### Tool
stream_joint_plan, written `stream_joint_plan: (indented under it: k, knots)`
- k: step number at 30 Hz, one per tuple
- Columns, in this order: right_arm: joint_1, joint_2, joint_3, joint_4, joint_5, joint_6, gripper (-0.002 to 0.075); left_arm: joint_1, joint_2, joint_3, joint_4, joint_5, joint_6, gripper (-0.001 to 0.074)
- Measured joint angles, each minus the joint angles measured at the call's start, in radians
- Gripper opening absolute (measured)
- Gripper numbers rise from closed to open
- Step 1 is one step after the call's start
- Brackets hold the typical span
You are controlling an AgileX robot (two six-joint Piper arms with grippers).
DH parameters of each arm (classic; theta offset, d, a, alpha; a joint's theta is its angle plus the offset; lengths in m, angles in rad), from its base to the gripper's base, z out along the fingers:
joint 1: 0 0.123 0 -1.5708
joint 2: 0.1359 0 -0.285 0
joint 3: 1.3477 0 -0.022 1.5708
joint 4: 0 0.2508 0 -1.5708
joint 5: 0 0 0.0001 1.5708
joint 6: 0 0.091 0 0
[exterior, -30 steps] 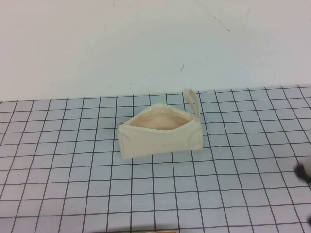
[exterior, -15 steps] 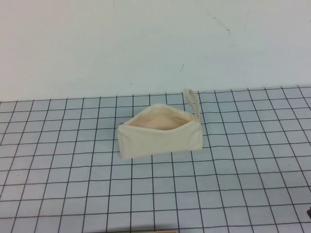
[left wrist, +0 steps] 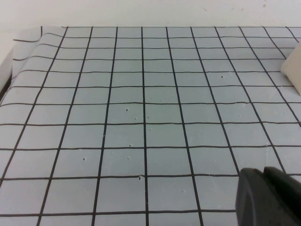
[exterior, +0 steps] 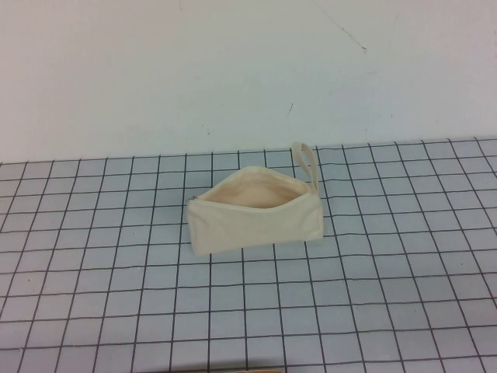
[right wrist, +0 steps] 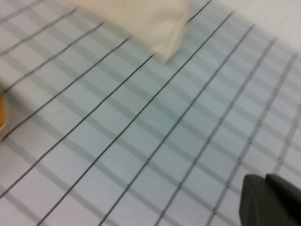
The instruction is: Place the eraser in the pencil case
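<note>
The cream pencil case [exterior: 255, 216] stands on the grid mat in the middle of the high view. Its zip mouth gapes open and shows peach lining, and its wrist loop [exterior: 307, 163] points to the back right. The eraser shows in no view; I cannot see into the bottom of the pouch. Neither arm shows in the high view. My left gripper [left wrist: 269, 197] hangs over bare mat, fingers together and empty, with a corner of the case [left wrist: 293, 71] far off. My right gripper [right wrist: 270, 201] is also shut and empty over mat, away from the case [right wrist: 150, 19].
The grey grid mat [exterior: 116, 295] covers the table up to a white wall. A tan edge [exterior: 241, 370] shows at the front border of the high view. An orange object [right wrist: 2, 113] sits at the edge of the right wrist view. The mat's edge curls up [left wrist: 28, 37].
The right gripper's dark tip, seen at the right edge of the high view, slid toward the front corner and has left that view. The pencil case has not moved.
</note>
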Motion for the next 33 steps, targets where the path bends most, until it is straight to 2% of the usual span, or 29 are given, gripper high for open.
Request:
stream_joint_plan:
  k: [10, 19, 24, 33]
  knots:
    - [-0.300, -0.355, 0.000, 0.001, 0.020, 0.000, -0.0001, 0.000, 0.000, 0.000, 0.000, 0.000, 0.000, -0.0001]
    - [-0.465, -0.438, 0.009, 0.001, 0.035, 0.000, -0.0001, 0.000, 0.000, 0.000, 0.000, 0.000, 0.000, -0.0001]
    - [-0.509, -0.456, 0.009, 0.001, 0.052, 0.000, -0.0001, 0.000, 0.000, 0.000, 0.000, 0.000, 0.000, -0.0001]
    - [-0.514, -0.493, 0.016, 0.001, 0.052, 0.000, -0.0001, 0.000, 0.000, 0.000, 0.000, 0.000, 0.000, -0.0001]
